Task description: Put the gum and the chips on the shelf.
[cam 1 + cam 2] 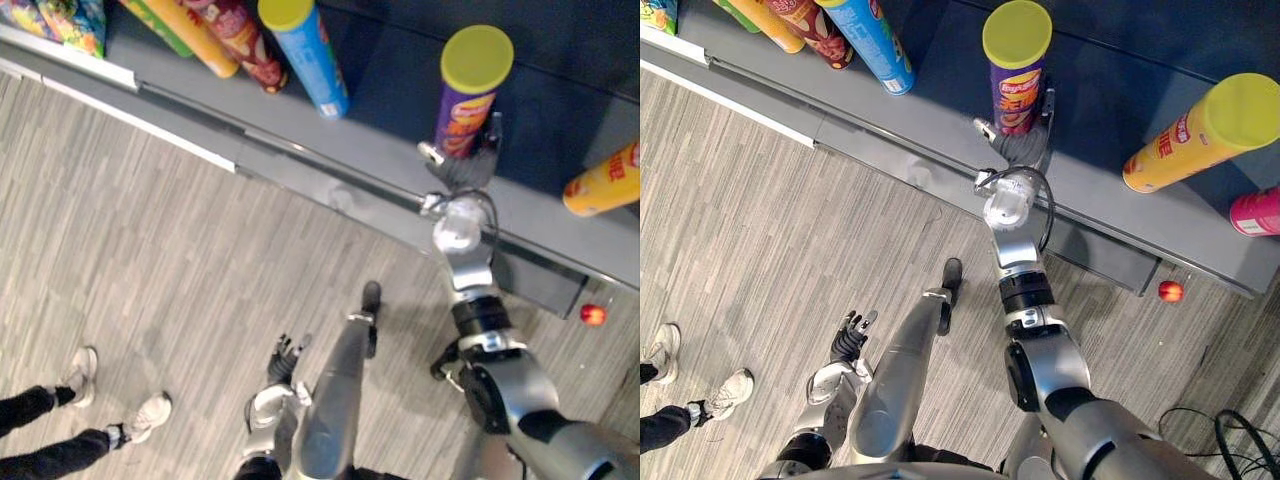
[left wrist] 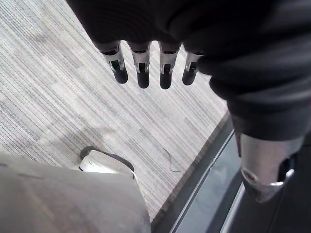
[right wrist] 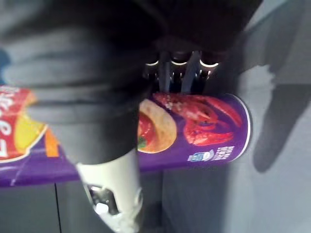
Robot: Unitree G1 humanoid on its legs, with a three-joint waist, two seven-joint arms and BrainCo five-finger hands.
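We list the following.

Item, right arm: stretched forward from the shoulder to the grey shelf (image 1: 940, 130), forearm nearly straight. The right hand (image 1: 1023, 148) is at the foot of the purple chips can (image 1: 1017, 75), its dark ribbed cover turned towards us. In the right wrist view the can lies across the hand, thumb on the near side. Whether the hand grips the can or only stands against it, we cannot tell.

Item, purple chips can: yellow lid, standing upright on the shelf deck, apart from its neighbours.

Item, left arm: hanging low beside the body. The left hand (image 1: 285, 355) is over the striped floor (image 1: 200, 250), fingers (image 2: 142, 73) straight and loose, holding nothing.

Item, other stock on the shelf: a blue can (image 1: 310, 55) with a yellow lid to the left of the purple one, a red can (image 1: 240, 35) and a yellow can (image 1: 195, 35) further left, an orange can (image 1: 1205, 130) and a pink can (image 1: 1255, 212) to the right.

Item, floor: a small red round object (image 1: 1171, 291) just beside the shelf base. We cannot identify it. A person's shoes (image 1: 150, 415) stand at the far left.
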